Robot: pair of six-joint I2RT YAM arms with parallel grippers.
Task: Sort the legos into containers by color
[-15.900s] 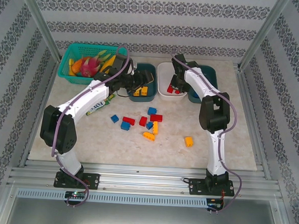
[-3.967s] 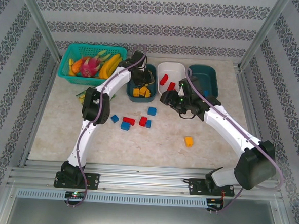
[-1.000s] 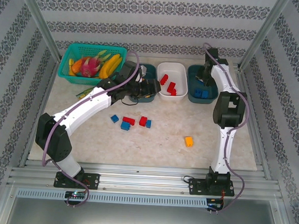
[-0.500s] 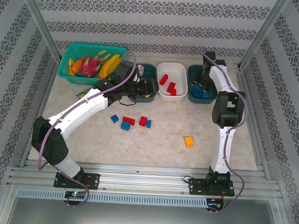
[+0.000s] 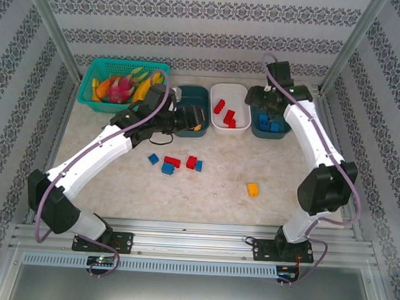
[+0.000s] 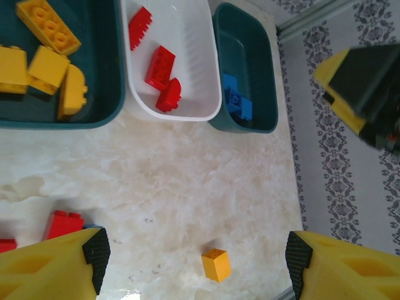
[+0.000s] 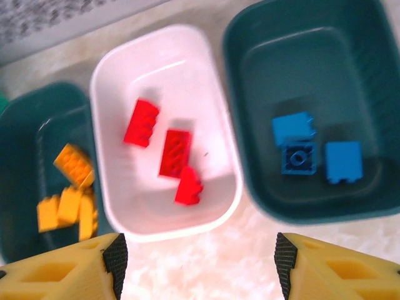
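Right, top view: the right gripper (image 5: 266, 108) has lifted off the blue tub (image 5: 269, 135), where blue legos (image 5: 273, 124) lie. The left gripper (image 5: 196, 117) hovers over the yellow tub (image 5: 190, 91). Six legos stay loose on the table (orange lego (image 5: 252, 189) well apart).

Left wrist: fingers (image 6: 90, 250) wide apart, holding nothing.

Right wrist: jaws just sprung wide, empty, with three blue legos (image 7: 309, 150) in the tub below. I judge that drop done; the loose six remain.
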